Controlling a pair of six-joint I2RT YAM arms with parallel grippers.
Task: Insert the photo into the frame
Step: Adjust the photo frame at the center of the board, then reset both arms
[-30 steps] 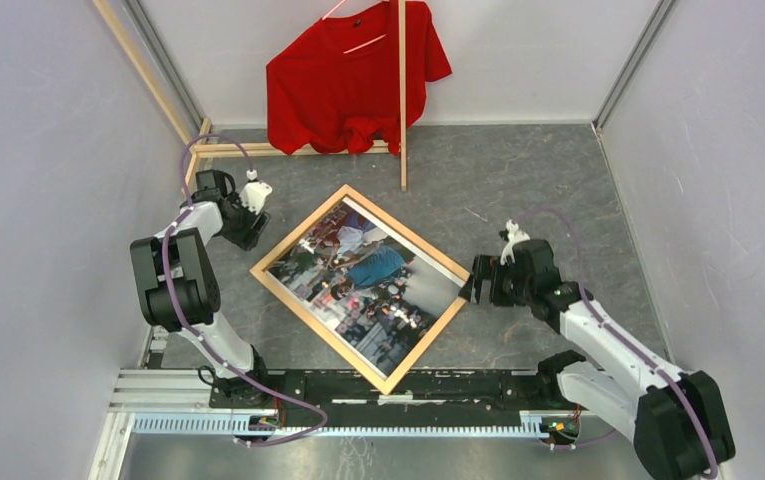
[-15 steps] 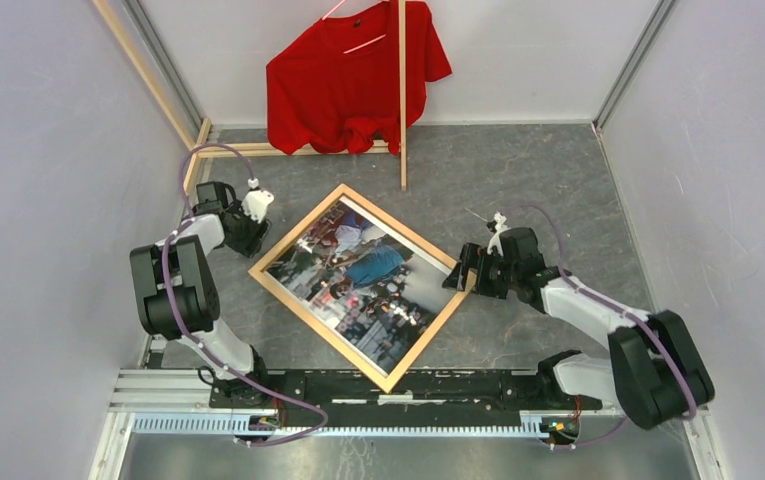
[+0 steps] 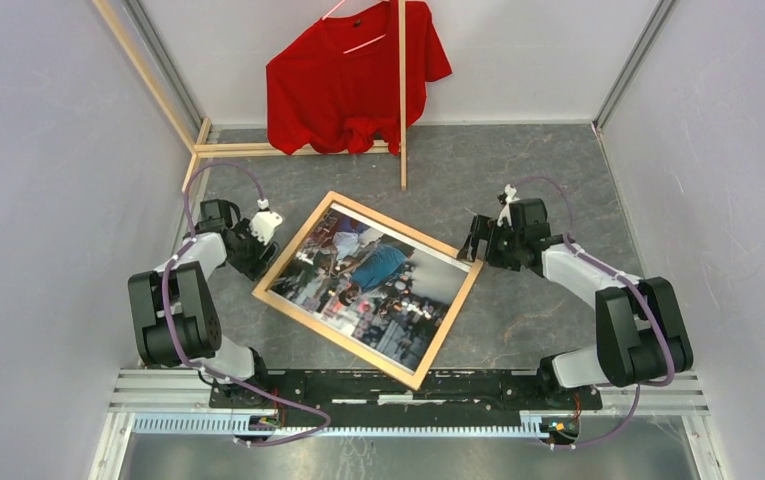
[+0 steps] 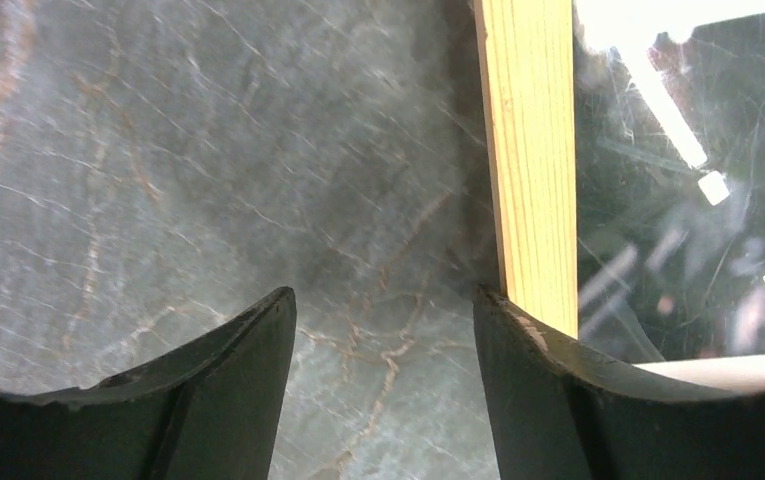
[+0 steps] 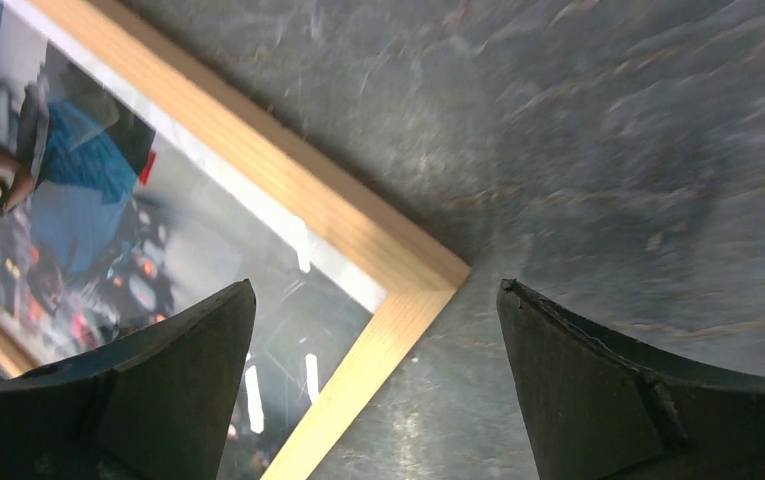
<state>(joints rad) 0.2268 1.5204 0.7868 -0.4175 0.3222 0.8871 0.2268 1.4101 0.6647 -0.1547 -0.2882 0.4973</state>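
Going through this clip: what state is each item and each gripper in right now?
photo: face up, inside the frame under the pane.
frame: lying flat on the table, turned at an angle.
left gripper: open, at the frame's left edge, holding nothing.
right gripper: open, over the frame's right corner, not gripping.
red T-shirt: hanging at the back.

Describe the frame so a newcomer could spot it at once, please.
On the grey table, look between the left arm and right arm. The frame lies flat, askew, a colour photo inside; unlike the loose slats behind, it is a closed rectangle.
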